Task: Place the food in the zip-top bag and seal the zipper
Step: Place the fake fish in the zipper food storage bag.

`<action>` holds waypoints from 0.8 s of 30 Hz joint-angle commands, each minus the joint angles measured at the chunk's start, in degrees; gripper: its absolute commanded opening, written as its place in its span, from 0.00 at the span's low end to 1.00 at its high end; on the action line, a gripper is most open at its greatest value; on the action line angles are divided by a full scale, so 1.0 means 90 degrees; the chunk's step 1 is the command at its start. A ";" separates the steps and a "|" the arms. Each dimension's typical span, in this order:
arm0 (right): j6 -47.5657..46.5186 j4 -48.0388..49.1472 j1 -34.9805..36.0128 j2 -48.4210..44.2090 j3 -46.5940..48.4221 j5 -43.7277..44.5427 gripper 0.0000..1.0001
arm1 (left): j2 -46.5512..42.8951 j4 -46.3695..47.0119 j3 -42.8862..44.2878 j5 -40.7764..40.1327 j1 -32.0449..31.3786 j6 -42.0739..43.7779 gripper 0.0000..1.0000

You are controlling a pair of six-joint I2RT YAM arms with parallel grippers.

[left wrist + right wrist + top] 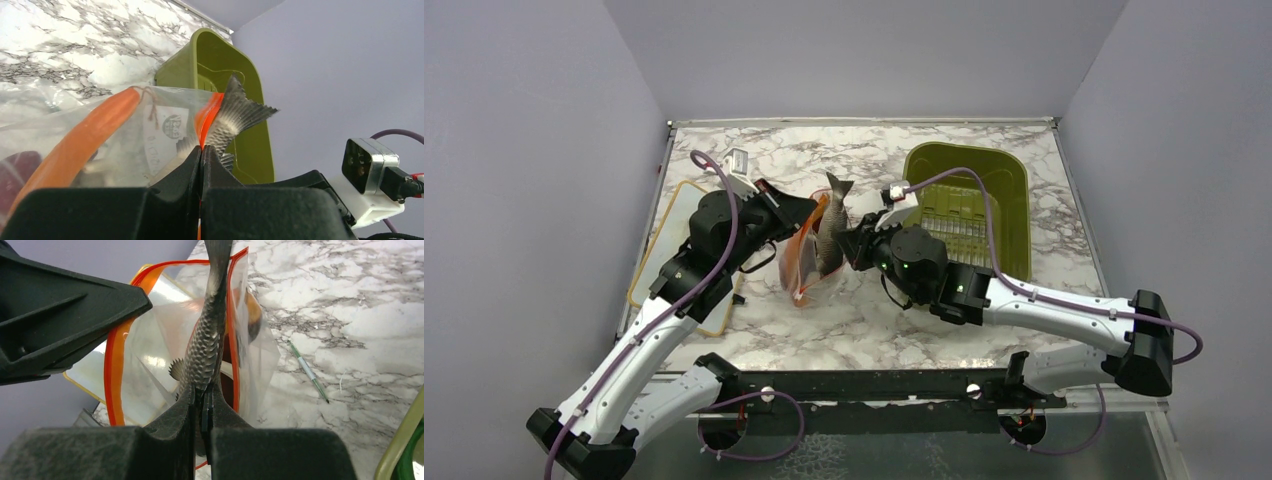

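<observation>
The clear zip-top bag hangs open between my arms above the table. My left gripper is shut on its red-orange zipper strip and holds one side of the mouth up. My right gripper is shut on a grey scaled toy fish, which stands in the bag mouth with its tail pointing up. A long orange piece and a dark red piece lie inside the bag. In the top view the left gripper and the right gripper flank the fish.
An olive-green tub stands at the right rear, close behind my right arm. A tan-rimmed white board lies under my left arm. A thin green-and-white stick lies on the marble table right of the bag.
</observation>
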 commanded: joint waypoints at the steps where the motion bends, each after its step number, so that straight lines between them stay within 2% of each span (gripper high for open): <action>1: 0.0702 -0.0878 0.0123 0.0263 0.0594 0.0646 0.01 | -0.0195 0.0396 -0.0108 -0.0241 -0.0024 -0.0252 0.00; 10: 0.1314 -0.1618 0.0238 0.0551 0.1000 0.0381 0.01 | -0.0269 0.0499 -0.0264 -0.0331 -0.0024 -0.0275 0.00; 15: 0.1472 -0.1456 0.0329 0.0486 0.0681 0.0253 0.01 | -0.0275 0.0638 -0.0363 -0.0208 -0.0023 -0.0222 0.00; 24: 0.1642 -0.2032 0.0381 0.0662 0.1327 0.0102 0.01 | -0.0321 0.0715 -0.0586 -0.0268 -0.0018 -0.0250 0.00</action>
